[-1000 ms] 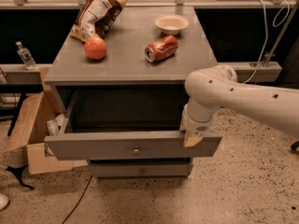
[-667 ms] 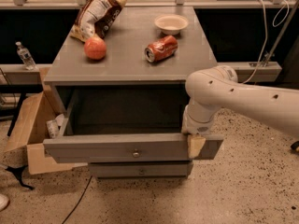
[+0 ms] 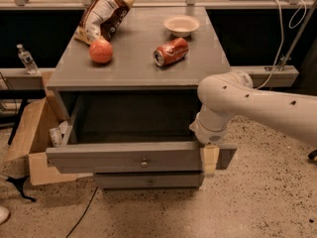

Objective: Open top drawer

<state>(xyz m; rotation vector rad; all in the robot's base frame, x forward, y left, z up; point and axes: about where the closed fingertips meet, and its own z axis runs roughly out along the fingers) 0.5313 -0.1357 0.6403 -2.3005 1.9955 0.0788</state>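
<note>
The top drawer [image 3: 124,156] is a wide grey drawer with a small round metal knob [image 3: 144,162] at its centre. It stands pulled well out from the grey cabinet [image 3: 138,68], and its inside looks dark and empty. My gripper [image 3: 209,158] hangs from the white arm [image 3: 257,103] at the right end of the drawer front, its pale finger [image 3: 209,157] lying over the front's top edge. A narrower grey drawer [image 3: 148,181] with its own knob sits shut below.
On the cabinet top lie a chip bag [image 3: 103,14], a red apple [image 3: 101,51], a red soda can [image 3: 171,51] on its side and a white bowl [image 3: 181,25]. An open cardboard box [image 3: 32,138] stands left of the cabinet, a water bottle [image 3: 26,58] behind it.
The top drawer has slid further out toward the camera. My gripper has barely moved at its right end.
</note>
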